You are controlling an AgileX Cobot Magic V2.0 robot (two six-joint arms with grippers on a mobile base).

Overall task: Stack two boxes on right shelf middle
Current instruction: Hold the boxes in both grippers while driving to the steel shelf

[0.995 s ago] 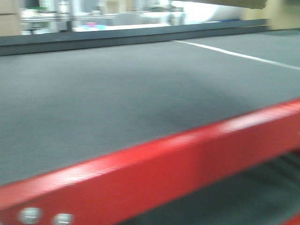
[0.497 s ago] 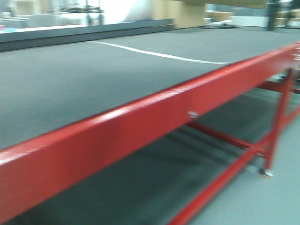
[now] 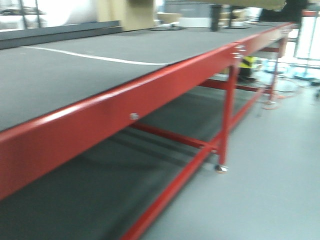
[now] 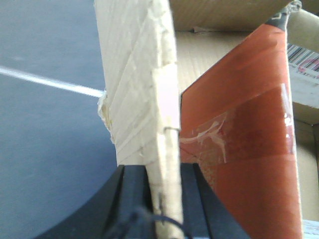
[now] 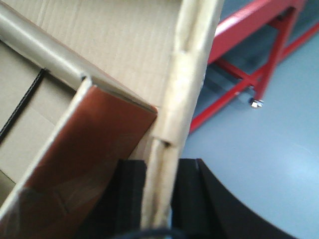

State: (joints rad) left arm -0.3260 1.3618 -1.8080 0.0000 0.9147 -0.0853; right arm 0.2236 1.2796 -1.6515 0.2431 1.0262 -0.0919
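the left gripper [image 4: 164, 191] is clamped on the thin upright wall of a brown corrugated box [image 4: 137, 74], one black pad on either side of the cardboard. the right gripper [image 5: 162, 191] pinches a cardboard wall the same way. i judge these to be opposite walls of one open box, so that the two arms share the load and keep it level, with the box hanging between them. inside it lies an orange-brown panel [image 4: 239, 149] under clear tape, with a barcode label [image 4: 305, 64] beside it. below and beyond the left side runs the dark surface [image 3: 75, 75], crossed by a white line [image 3: 95, 58]. its red frame [image 3: 100, 125] slants away across the front view, with a levelling foot on the grey floor [image 3: 270, 190]. the steel shelf is not in view and the front view is blurred, so this looks like the carrying stage, with placing and stacking not yet begun.
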